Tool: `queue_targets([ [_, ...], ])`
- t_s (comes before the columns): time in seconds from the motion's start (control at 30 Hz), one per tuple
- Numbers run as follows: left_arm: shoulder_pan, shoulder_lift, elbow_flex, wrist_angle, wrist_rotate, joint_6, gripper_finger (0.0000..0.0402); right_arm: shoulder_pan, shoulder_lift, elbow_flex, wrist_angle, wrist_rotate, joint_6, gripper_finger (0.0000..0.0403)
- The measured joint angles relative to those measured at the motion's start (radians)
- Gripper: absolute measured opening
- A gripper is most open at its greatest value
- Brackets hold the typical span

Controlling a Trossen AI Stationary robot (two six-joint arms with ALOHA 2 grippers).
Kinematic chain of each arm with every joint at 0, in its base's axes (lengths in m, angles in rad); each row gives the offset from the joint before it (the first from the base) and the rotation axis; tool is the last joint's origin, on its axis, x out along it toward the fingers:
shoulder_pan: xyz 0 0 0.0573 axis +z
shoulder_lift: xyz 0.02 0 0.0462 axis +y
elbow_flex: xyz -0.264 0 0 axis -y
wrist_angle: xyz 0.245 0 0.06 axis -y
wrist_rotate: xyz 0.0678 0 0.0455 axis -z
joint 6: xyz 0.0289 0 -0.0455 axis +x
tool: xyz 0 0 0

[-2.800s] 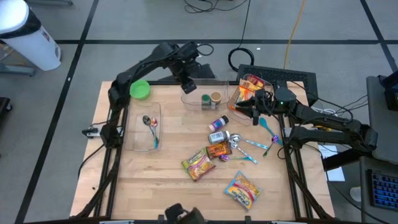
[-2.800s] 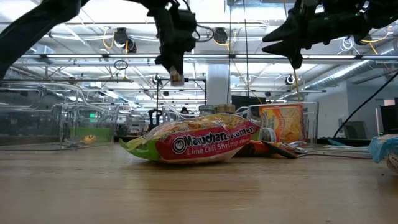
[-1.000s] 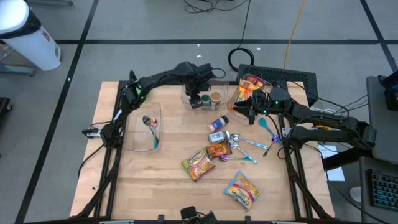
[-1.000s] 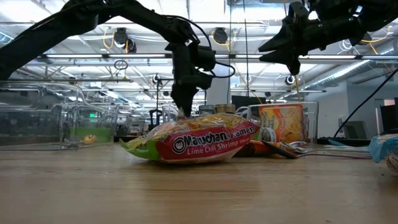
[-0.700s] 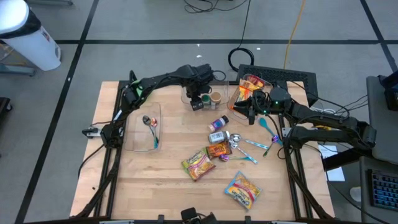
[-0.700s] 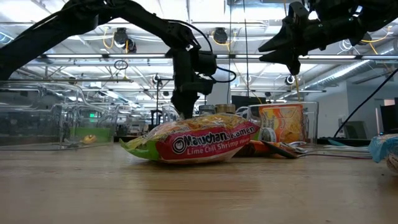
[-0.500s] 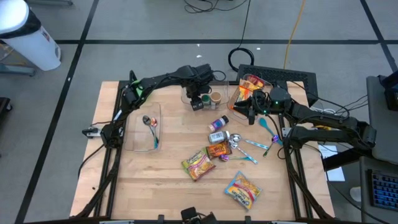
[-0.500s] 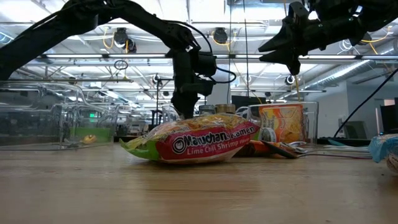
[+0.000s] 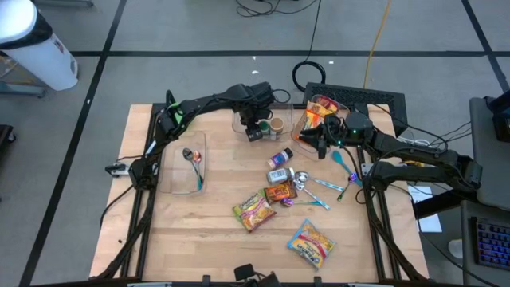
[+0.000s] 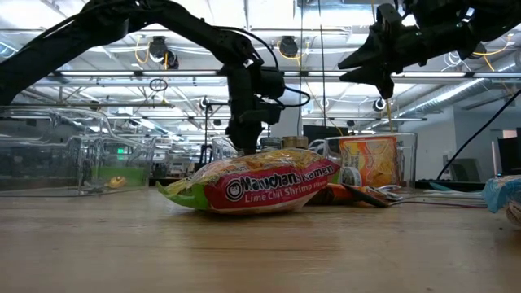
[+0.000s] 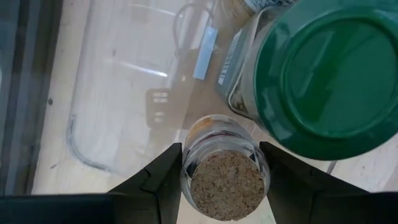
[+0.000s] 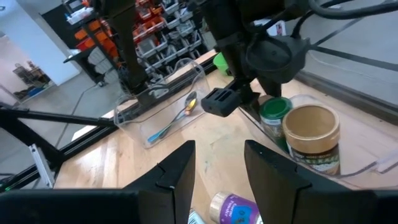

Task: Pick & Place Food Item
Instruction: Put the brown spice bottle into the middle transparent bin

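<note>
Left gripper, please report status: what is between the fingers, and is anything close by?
Left gripper closed around cork-topped jar inside clear bin. Green-lidded jar right beside it. Right gripper open, waiting above the table.

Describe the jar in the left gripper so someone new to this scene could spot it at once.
Find the clear bin at the table's far edge, middle. The left gripper reaches into it, its fingers on either side of a small glass jar. Unlike the bigger green-lidded jar and tan-lidded jar beside it, this one has a cork stopper.
</note>
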Motion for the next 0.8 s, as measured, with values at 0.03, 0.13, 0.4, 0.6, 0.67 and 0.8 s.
queue_targets([
  [0.03,0.000,0.000,-0.007,0.007,0.000,0.002,0.0184,0.000,0.000,0.000,0.000,0.001,0.000,0.0130],
  [0.13,-0.001,0.000,-0.033,0.018,0.000,-0.002,0.0184,0.000,0.000,0.000,0.000,0.001,0.000,0.0130],
  [0.4,-0.004,0.000,-0.090,0.023,0.002,-0.013,0.0184,0.000,0.000,0.000,0.000,0.000,0.003,0.0130],
  [0.6,-0.004,0.000,-0.111,0.060,0.035,-0.018,0.0184,0.000,0.000,0.000,0.000,0.000,0.007,0.0130],
  [0.67,-0.006,-0.002,-0.119,0.070,0.035,-0.020,0.0184,0.000,0.000,0.000,0.000,0.000,0.007,0.0130],
  [0.8,-0.007,-0.002,-0.122,0.072,0.036,-0.020,0.0184,0.000,0.000,0.000,0.000,0.000,0.017,0.0130],
])
